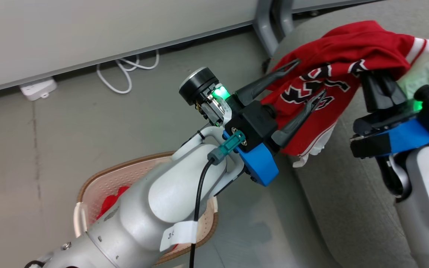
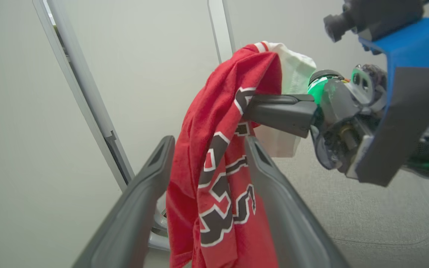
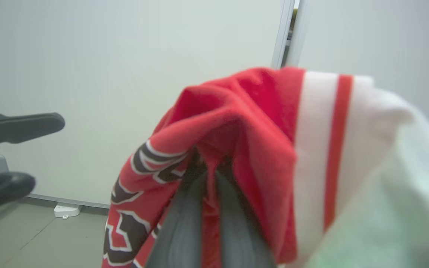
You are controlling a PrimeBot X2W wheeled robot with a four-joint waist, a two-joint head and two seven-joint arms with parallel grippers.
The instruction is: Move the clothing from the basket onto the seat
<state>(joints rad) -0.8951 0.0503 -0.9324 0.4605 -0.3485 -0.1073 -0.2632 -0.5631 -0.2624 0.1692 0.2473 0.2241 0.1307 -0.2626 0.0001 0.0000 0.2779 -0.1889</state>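
Note:
The red jersey (image 1: 348,48) with black-and-white lettering hangs in the air above the grey seat (image 1: 348,208). My right gripper (image 1: 371,74) is shut on its upper fold, and the cloth drapes over the fingertips (image 3: 184,212). My left gripper (image 1: 311,77) is open, and the jersey's (image 2: 218,123) hanging part passes between the spread fingers (image 2: 140,201) unclamped. At the lower left the basket (image 1: 88,182) stands on the floor, largely hidden behind my left forearm. A plain red garment (image 1: 108,204) lies inside it.
A white power strip (image 1: 37,88) and looped white cable (image 1: 125,74) lie on the floor by the wall. A grey metal post (image 1: 270,22) rises beside the seat's far end. Grey floor lies between basket and seat.

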